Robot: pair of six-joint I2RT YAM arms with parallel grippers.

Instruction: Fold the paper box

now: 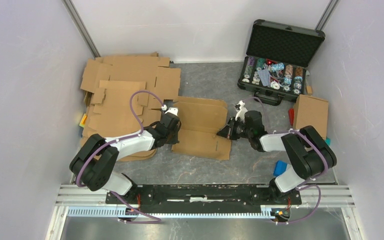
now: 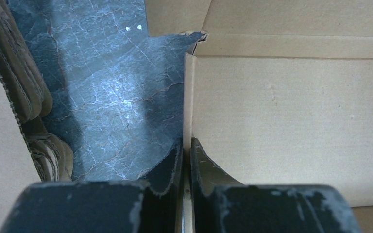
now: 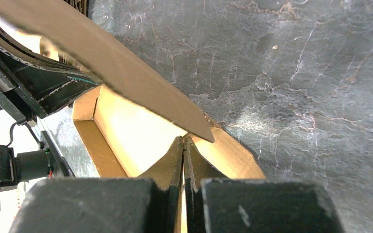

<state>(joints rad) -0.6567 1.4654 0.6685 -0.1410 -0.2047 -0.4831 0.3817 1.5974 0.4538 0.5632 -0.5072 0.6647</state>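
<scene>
The brown paper box (image 1: 200, 127) lies half-formed in the middle of the dark mat, between both arms. My left gripper (image 1: 172, 126) is at its left side. In the left wrist view the jaws (image 2: 186, 145) are shut on the thin upright edge of a side wall (image 2: 188, 97), with the box floor (image 2: 281, 121) to the right. My right gripper (image 1: 228, 131) is at the box's right edge. In the right wrist view the jaws (image 3: 183, 143) are shut with nothing between them, and a raised flap (image 3: 126, 68) slants across above the box's inside (image 3: 136, 141).
A stack of flat cardboard blanks (image 1: 125, 85) lies at the back left, touching the left arm's side. An open black case of poker chips (image 1: 277, 55) stands at the back right. A folded brown box (image 1: 311, 114) and a small blue object (image 1: 280, 167) sit at the right.
</scene>
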